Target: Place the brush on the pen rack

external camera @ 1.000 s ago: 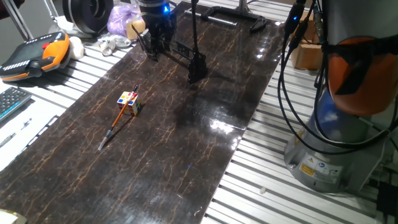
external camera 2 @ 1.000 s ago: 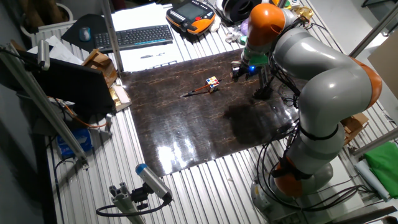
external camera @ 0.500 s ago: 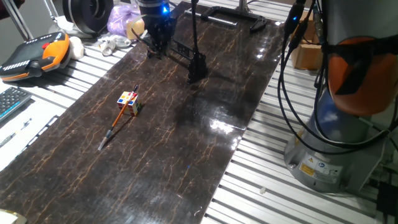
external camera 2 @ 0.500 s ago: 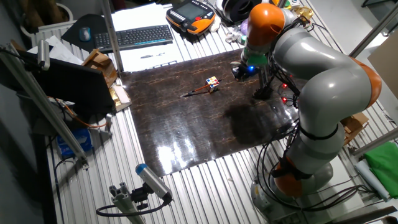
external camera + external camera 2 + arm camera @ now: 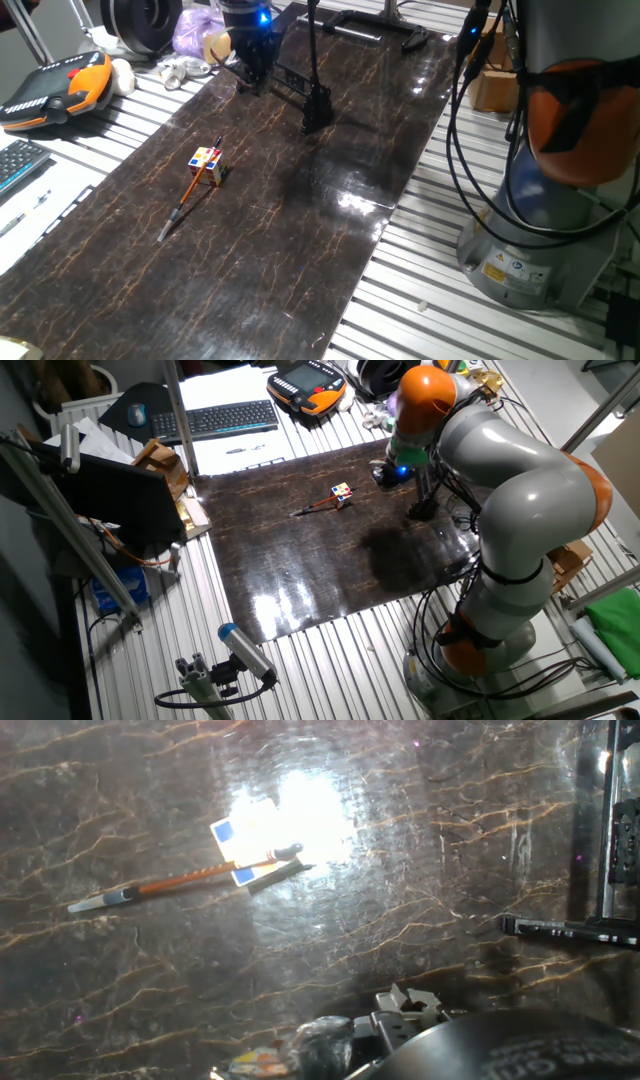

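Brush: your brush (image 5: 190, 194) lies slanted, its tip on the dark marbled desk (image 5: 300, 240) and its upper end propped on the puzzle cube (image 5: 208, 160); the shaft is thin and orange-brown, with a dark band before the greyish tip (image 5: 90, 903).
Why it lies so: leaning on the cube, one end is lifted, which may help you get under it.
Cube: small, multicoloured and blocky; the hand view washes it out under glare.
Pen rack: the pen rack (image 5: 300, 92) stands well apart from the brush, a thin black notched bar ending in a blocky foot.
Gripper: the gripper (image 5: 252, 75) hangs well above the desk at the rack's far end, nowhere near the brush; you cannot tell whether the fingers are parted or closed, and they carry nothing visible.
Desk: glossy, reflective, veined brown on black.
Stage: in my judgement, pickup not yet begun.
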`<state>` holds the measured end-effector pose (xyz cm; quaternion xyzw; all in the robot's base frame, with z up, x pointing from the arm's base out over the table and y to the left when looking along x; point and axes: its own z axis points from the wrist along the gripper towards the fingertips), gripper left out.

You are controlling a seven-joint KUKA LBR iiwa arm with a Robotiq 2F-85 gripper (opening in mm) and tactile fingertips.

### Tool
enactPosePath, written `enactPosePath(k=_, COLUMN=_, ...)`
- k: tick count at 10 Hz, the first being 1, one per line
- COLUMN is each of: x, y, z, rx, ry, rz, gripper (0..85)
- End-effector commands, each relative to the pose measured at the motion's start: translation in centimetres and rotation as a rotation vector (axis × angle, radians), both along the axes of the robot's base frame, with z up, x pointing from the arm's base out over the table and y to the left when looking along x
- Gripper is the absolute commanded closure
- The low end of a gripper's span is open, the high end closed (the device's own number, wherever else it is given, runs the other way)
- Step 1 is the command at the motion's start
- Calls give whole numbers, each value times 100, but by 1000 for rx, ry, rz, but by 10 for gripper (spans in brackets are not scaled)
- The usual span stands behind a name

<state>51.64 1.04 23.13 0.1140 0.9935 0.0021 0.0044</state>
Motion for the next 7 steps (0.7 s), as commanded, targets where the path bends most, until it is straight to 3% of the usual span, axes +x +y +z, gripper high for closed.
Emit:
enactPosePath(k=1, x=21, y=52, z=-40, rx=0, ry=-2, rz=-10, gripper=843)
enactPosePath(k=7, x=232, y=365, z=-402, rx=27, ry=-5, rz=-65, gripper=843)
